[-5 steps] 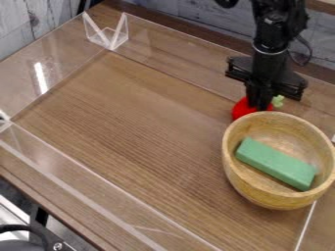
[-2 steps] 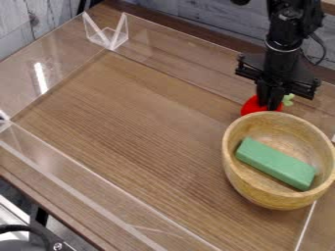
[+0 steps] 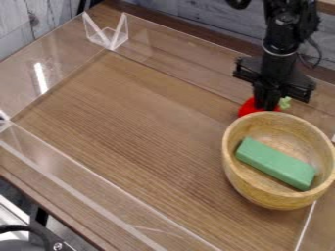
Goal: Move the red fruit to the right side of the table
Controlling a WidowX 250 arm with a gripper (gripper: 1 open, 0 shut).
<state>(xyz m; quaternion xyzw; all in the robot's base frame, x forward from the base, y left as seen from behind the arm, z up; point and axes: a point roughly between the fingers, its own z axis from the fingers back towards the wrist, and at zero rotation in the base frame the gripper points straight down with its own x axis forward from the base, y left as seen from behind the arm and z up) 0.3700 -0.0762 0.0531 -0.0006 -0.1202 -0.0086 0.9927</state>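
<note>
The red fruit (image 3: 250, 102) is small, round and matte. It sits low over the brown wooden table (image 3: 131, 118) at the far right, just behind the bowl's rim. My black gripper (image 3: 271, 100) points down onto it, with the fingers shut on the red fruit. The fingers cover most of the fruit, so only its left part and the green leaf at its right show.
A round light wooden bowl (image 3: 233, 147) stands right in front of the gripper at the right edge, holding a green rectangular block (image 3: 276, 163). Low clear acrylic walls (image 3: 105, 31) border the table.
</note>
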